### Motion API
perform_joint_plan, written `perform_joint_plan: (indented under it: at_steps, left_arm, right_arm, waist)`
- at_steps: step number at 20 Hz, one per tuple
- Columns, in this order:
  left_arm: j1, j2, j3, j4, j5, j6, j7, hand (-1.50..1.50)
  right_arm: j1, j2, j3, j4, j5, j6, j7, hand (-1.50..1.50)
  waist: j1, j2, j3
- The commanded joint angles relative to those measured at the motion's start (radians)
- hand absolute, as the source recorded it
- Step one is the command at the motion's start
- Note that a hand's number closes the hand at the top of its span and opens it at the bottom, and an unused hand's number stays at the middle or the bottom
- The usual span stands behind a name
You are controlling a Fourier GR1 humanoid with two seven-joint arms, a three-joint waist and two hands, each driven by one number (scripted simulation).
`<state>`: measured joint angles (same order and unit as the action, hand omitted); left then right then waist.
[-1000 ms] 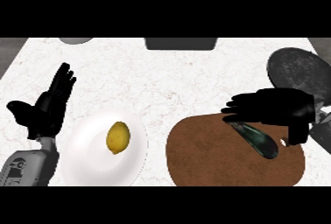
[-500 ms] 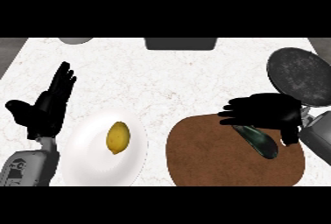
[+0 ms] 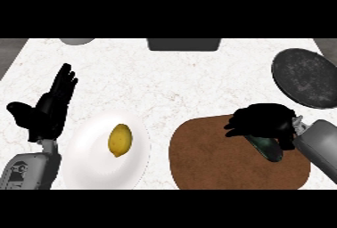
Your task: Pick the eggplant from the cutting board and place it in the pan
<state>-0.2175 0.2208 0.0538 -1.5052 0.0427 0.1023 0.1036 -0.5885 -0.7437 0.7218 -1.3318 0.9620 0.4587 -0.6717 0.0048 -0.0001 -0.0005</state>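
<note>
The dark green eggplant (image 3: 267, 149) lies on the brown cutting board (image 3: 220, 167), toward its right side. My right hand (image 3: 265, 122) sits over the eggplant's far end with its fingers curled down round it, hiding that end; only the near half shows. The dark round pan (image 3: 306, 78) lies on the counter at the far right, beyond the board. At the left of the view, my left hand (image 3: 49, 111) rests open with its fingers up, apart from everything.
A white plate (image 3: 92, 167) with a yellow lemon (image 3: 120, 139) on it lies left of the board. A grey bowl (image 3: 77, 41) and a dark grey object (image 3: 183, 43) sit at the counter's far edge.
My right hand has moved toward me and down onto the eggplant, and its fingers have drawn together round it. The left hand, plate and pan have not moved.
</note>
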Motion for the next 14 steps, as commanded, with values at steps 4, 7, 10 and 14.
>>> perform_joint_plan:
  at_steps: [4,7,10,14]
  left_arm:
    - [0.011,0.002,0.024,0.045,0.005,-0.026,-0.065,0.00]
    - [0.020,-0.022,-0.007,-0.019,-0.006,-0.007,0.012,0.00]
    - [0.055,-0.016,0.003,-0.016,-0.017,-0.019,-0.033,0.00]
    - [0.026,-0.014,0.014,0.019,-0.017,0.001,-0.019,0.00]
  right_arm:
    - [0.016,0.005,0.036,0.033,0.054,-0.049,-0.181,1.50]
    - [0.009,-0.036,-0.009,0.084,0.041,-0.076,-0.255,1.50]
    - [0.018,0.011,-0.024,0.029,0.066,-0.035,-0.216,1.50]
    - [0.085,0.200,-0.221,0.194,-0.070,0.057,0.331,1.50]
  waist:
    - [0.001,0.002,0.000]
    - [0.004,0.001,0.001]
    - [0.000,-0.001,0.000]
    - [-0.052,-0.004,-0.001]
